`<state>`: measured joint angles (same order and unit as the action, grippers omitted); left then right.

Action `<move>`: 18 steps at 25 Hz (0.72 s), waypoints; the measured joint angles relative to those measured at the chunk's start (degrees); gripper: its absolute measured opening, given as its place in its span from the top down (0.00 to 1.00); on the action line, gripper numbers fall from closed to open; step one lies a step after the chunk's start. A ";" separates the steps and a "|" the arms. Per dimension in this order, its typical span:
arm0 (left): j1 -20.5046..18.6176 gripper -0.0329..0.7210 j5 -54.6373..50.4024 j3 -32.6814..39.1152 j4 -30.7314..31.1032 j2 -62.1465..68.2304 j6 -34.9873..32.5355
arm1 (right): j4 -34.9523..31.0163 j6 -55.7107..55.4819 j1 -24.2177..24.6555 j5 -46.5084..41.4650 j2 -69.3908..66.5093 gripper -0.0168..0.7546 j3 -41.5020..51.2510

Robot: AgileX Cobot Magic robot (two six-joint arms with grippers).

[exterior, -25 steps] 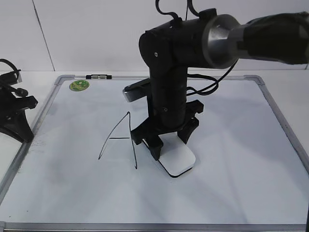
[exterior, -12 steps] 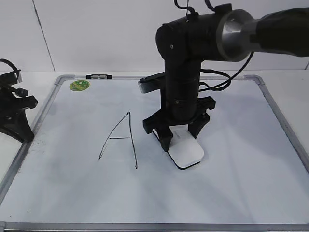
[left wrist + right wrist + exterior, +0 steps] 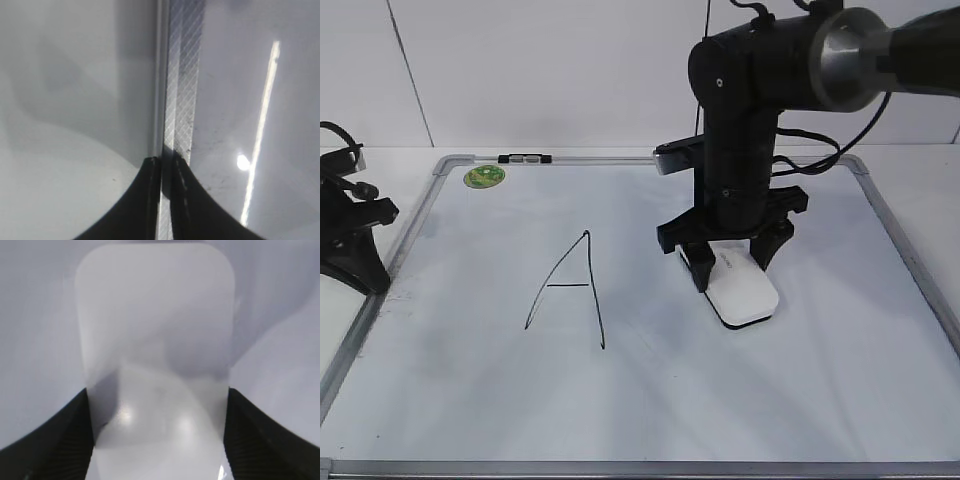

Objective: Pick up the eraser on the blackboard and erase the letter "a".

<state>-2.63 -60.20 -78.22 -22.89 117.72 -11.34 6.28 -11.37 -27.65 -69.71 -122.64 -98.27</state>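
Note:
The white eraser (image 3: pixel 745 292) lies flat on the whiteboard (image 3: pixel 470 390), to the right of the large capital "A" (image 3: pixel 570 290). My right gripper (image 3: pixel 732 270) points down and is shut on the eraser, one finger on each long side. In the right wrist view the eraser (image 3: pixel 155 350) fills the space between the fingers of the right gripper (image 3: pixel 157 435). No small letter "a" shows anywhere on the board. My left gripper (image 3: pixel 355 245) rests at the board's left edge. In the left wrist view the left gripper (image 3: pixel 165 167) is shut and empty over the metal frame (image 3: pixel 182 75).
A round green sticker (image 3: pixel 484 177) and a small black-and-white clip (image 3: pixel 524 158) sit at the board's far left corner. The grey frame (image 3: pixel 910 260) runs round the board. A white wall stands behind it.
My right gripper has slid the eraser to the right and a little further back, away from the capital "A". The left arm has not moved.

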 joint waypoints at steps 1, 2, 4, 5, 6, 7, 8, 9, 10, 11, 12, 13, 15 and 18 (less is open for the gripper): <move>0.00 0.93 -0.10 -0.09 0.00 0.00 0.00 | 0.15 -0.34 0.13 0.00 0.72 0.29 0.23; 0.00 0.93 -0.04 -0.09 0.00 0.00 0.00 | 0.40 -0.62 0.13 -0.11 1.81 0.29 0.24; 0.00 0.93 -0.04 -0.09 0.00 0.00 0.00 | 1.46 -1.57 0.21 -0.11 4.97 0.29 0.24; 0.00 0.93 -0.04 -0.09 0.00 0.00 0.00 | 2.06 -1.97 0.21 0.08 6.71 0.29 0.24; 0.00 0.93 -0.04 -0.09 0.00 0.00 0.00 | 2.69 -2.47 0.21 0.47 8.10 0.29 0.24; 0.00 0.93 -0.04 -0.09 0.00 0.00 0.00 | 3.44 -3.38 0.21 1.03 9.46 0.29 0.24; 0.00 0.93 -0.04 -0.09 0.00 0.00 0.00 | 4.68 -4.36 0.21 1.75 11.24 0.29 0.24; 0.00 0.93 -0.04 -0.09 0.00 0.00 0.00 | 5.68 -5.20 0.21 2.15 12.44 0.29 0.24; 0.00 0.93 -0.04 -0.09 0.00 0.00 0.00 | 6.88 -6.15 0.21 2.69 13.61 0.29 0.24; 0.00 0.93 -0.04 -0.09 0.00 0.00 0.00 | 7.99 -6.95 0.24 2.99 15.01 0.29 0.59; 0.00 0.93 -0.04 -0.09 0.00 0.00 0.00 | 9.33 -7.78 0.24 3.43 16.45 0.29 1.05; 0.00 0.93 -0.04 -0.09 0.00 0.00 0.00 | 10.60 -8.26 0.24 3.86 17.87 0.29 1.93; 0.00 0.93 -0.04 -0.09 0.00 0.00 0.00 | 13.25 -10.07 0.24 5.16 21.00 0.29 4.63; 0.00 0.93 -0.04 -0.09 0.00 0.00 0.00 | 17.39 -13.51 0.24 7.00 25.75 0.29 10.14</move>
<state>-2.63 -60.24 -78.31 -22.89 117.72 -11.34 23.67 -24.88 -27.41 -62.71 -96.89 -88.13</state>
